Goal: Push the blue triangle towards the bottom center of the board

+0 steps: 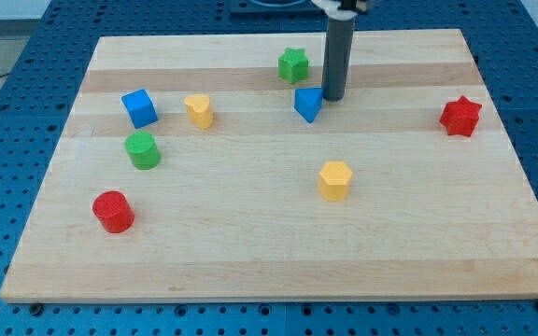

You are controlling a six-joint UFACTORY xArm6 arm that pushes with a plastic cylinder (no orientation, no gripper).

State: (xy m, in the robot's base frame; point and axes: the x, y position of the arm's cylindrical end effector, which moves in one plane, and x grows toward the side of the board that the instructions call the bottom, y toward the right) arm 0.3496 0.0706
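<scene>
The blue triangle (308, 104) lies on the wooden board (278, 252) a little above the middle, near the view's top. My tip (332, 98) is at the lower end of the dark rod, touching or almost touching the triangle's upper right side. The rod stands upright and rises out of the view's top.
A green star (293, 64) lies just up-left of the triangle. A yellow hexagon block (334, 179) lies below it. A red star (460, 116) is at the right. A yellow block (198, 109), blue cube (139, 107), green cylinder (142, 149) and red cylinder (113, 211) are at the left.
</scene>
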